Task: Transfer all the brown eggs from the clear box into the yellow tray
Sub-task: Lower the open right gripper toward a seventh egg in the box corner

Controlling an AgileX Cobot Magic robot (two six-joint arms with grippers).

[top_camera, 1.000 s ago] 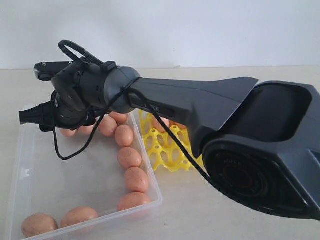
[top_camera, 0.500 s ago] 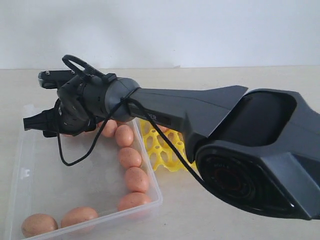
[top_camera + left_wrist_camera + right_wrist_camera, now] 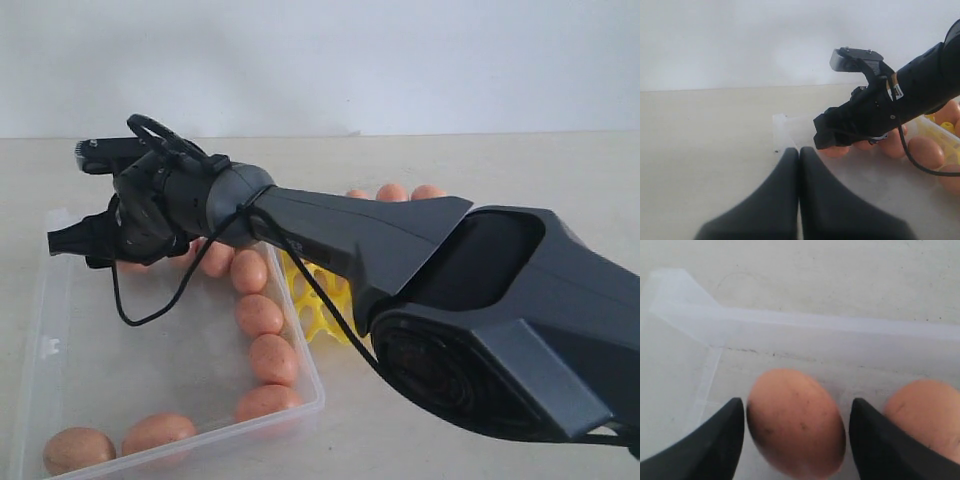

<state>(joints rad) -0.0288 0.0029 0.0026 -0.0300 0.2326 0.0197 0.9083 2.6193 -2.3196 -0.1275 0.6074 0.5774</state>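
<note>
Lying along the walls of the clear box [image 3: 60, 340], the brown eggs [image 3: 259, 314] sit in loose rows, with the yellow tray [image 3: 318, 322] just beside the box on the counter [image 3: 500, 160], mostly hidden by the arm [image 3: 350, 225]. Low in the box the right pincer [image 3: 797, 437] hangs open, its fingers [image 3: 705, 445] either side of one egg [image 3: 790, 405]. Nearby, the left pincer [image 3: 799, 155] is closed tight on nothing.
</note>
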